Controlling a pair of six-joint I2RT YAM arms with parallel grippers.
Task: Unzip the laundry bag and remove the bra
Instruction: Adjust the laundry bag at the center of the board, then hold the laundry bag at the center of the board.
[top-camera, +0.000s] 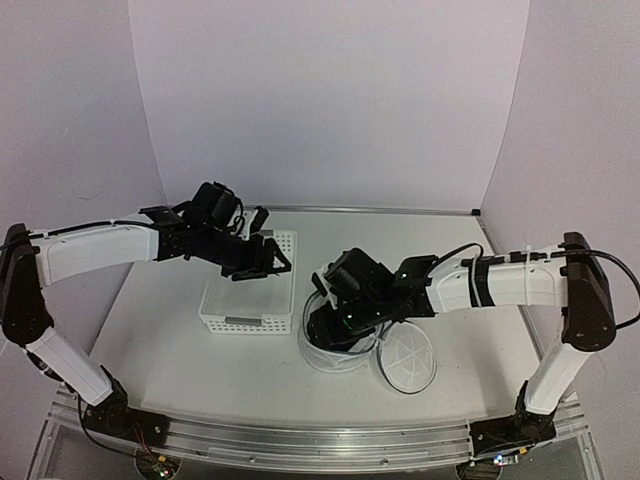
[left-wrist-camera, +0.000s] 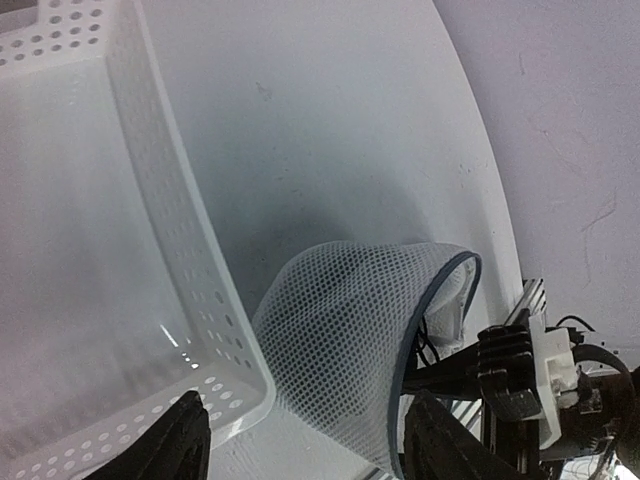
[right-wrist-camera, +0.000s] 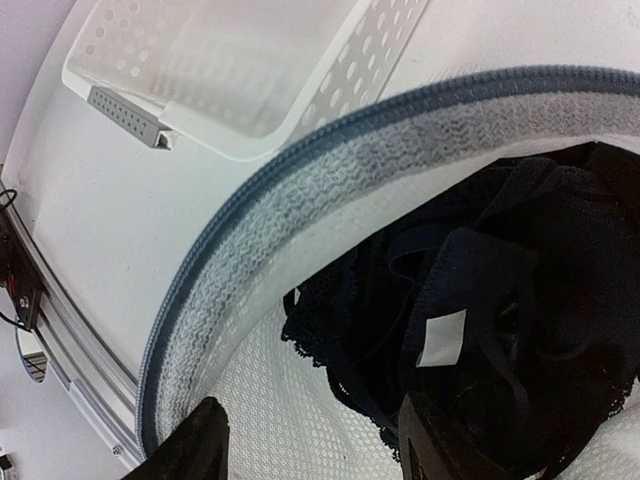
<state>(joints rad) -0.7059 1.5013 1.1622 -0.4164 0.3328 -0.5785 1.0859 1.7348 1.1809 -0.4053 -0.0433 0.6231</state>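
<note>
- Two arms of mine reach out from the near edge of the tabletop (top-camera: 170, 350).
- Nearest my bases, right of centre, a round mesh lid (top-camera: 408, 362) with a thin dark rim lies flat. It touches the right side of the laundry bag (top-camera: 328, 358).
- The laundry bag stands upright just to the right of the basket, unzipped, with its mouth open upward. In my right wrist view its grey-blue zip edge (right-wrist-camera: 300, 190) curves round that mouth.
- My right fingers (right-wrist-camera: 200, 450) hang at the bag's mouth, spread apart with nothing pinched. White mesh shows between the two tips.
- The bra (right-wrist-camera: 520, 260) lies bunched inside the bag, black and lacy, with a small white label (right-wrist-camera: 441, 338) facing up. It sits below and beyond my right fingers, and I cannot tell whether one tip touches it.
- Farther out and to the left sits the white perforated basket (top-camera: 245, 322), its near right corner just beside the bag.
- My left fingers (left-wrist-camera: 175, 445) hover over the far half of the basket, released and wide apart, gripping nothing. Below them my left wrist view shows the basket's corner and the bag's mesh wall (left-wrist-camera: 340, 330).
</note>
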